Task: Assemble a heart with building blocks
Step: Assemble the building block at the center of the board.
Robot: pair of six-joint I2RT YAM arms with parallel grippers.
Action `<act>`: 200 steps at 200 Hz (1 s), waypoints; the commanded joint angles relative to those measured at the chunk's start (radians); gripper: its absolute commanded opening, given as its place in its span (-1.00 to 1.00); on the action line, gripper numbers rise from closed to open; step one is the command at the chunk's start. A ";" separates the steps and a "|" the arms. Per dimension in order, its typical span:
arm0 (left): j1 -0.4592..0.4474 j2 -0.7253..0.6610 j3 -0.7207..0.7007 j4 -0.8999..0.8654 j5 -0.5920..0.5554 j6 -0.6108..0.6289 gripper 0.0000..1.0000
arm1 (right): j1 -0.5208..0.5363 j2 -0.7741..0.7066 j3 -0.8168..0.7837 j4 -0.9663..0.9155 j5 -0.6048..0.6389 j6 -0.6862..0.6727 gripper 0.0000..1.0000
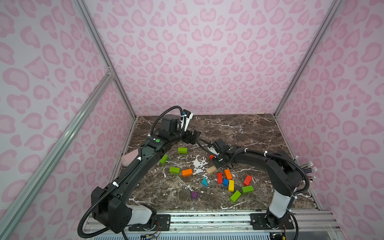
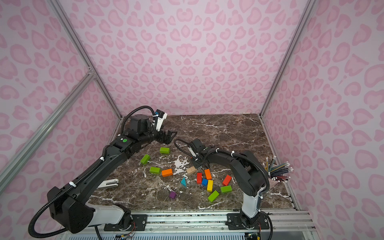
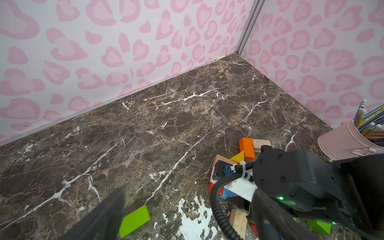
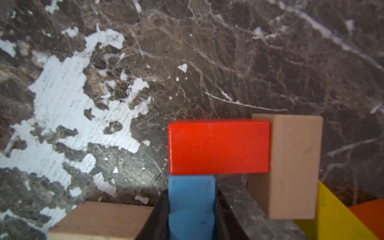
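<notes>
My right gripper (image 4: 191, 204) is shut on a blue block (image 4: 191, 187), low over the table centre (image 1: 218, 164). The blue block's end meets a red brick (image 4: 218, 146). A plain wood brick (image 4: 291, 166) touches the red one's other end. A yellow wedge (image 4: 332, 218) lies beside them. My left gripper (image 1: 194, 136) hangs open and holds nothing at the back left, above a green brick (image 3: 135, 220). Several loose blocks lie nearer the front in both top views, among them an orange brick (image 1: 186, 172), a teal wedge (image 1: 204, 182) and a purple cube (image 1: 194, 195).
A pink cup of pencils (image 2: 274, 178) stands at the right edge behind the right arm. A pale pink pouch (image 1: 129, 157) lies at the left wall under the left arm. A white object (image 2: 108, 184) rests at front left. Patterned walls enclose three sides.
</notes>
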 commanded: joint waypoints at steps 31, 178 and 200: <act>0.001 0.006 -0.002 0.055 0.011 0.002 0.95 | 0.001 0.012 0.010 -0.014 0.006 0.009 -0.43; 0.001 0.016 -0.012 0.060 0.046 0.011 0.96 | -0.015 -0.085 -0.004 0.010 -0.058 0.080 -0.02; -0.005 0.018 -0.029 0.080 0.063 0.016 0.96 | -0.022 -0.135 -0.028 0.027 -0.082 0.101 0.04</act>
